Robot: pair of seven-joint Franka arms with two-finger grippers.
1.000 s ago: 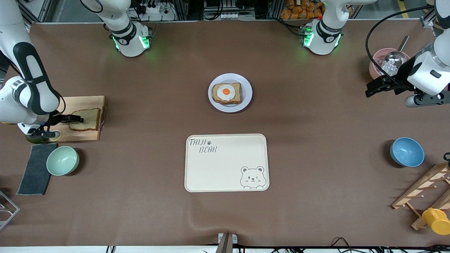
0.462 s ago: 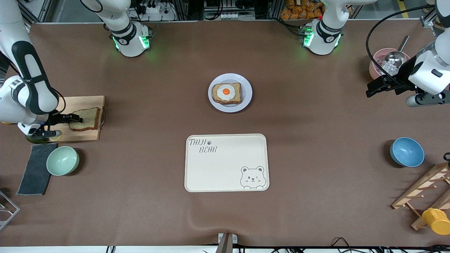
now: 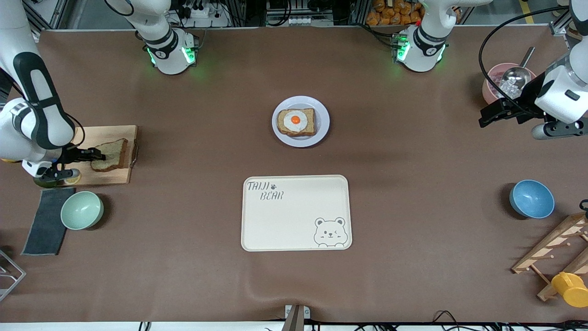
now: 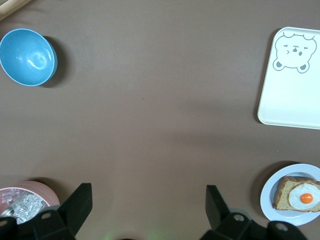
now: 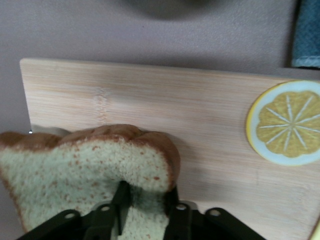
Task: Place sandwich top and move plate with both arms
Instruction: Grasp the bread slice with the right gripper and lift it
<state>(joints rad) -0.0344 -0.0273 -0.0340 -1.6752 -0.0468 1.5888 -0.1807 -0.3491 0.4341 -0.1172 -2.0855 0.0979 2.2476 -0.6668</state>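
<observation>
The sandwich top (image 3: 111, 154), a plain brown slice, lies tilted on the wooden cutting board (image 3: 110, 133) at the right arm's end of the table. My right gripper (image 3: 94, 154) is shut on its edge. In the right wrist view the slice (image 5: 85, 165) bends between the fingers of that gripper (image 5: 146, 205). The plate (image 3: 278, 134) sits mid-table, farther from the front camera than the tray, and carries the egg-topped slice (image 3: 296, 122). My left gripper (image 3: 488, 117) hangs open and waiting over the table by the pink bowl. In the left wrist view, it (image 4: 147, 210) holds nothing, and the plate (image 4: 269, 200) shows.
A cream bear tray (image 3: 296, 213) lies nearer the front camera than the plate. A mint bowl (image 3: 81, 210) and dark cloth (image 3: 46, 220) sit by the board, where a lemon slice (image 5: 287, 122) lies. A blue bowl (image 3: 531, 198), pink bowl (image 3: 490, 87), wooden rack (image 3: 556, 248) and yellow cup (image 3: 569, 288) stand at the left arm's end.
My right gripper has closed on the slice's edge and drawn it slightly toward the right arm's end, tilting it up. The left arm has barely moved.
</observation>
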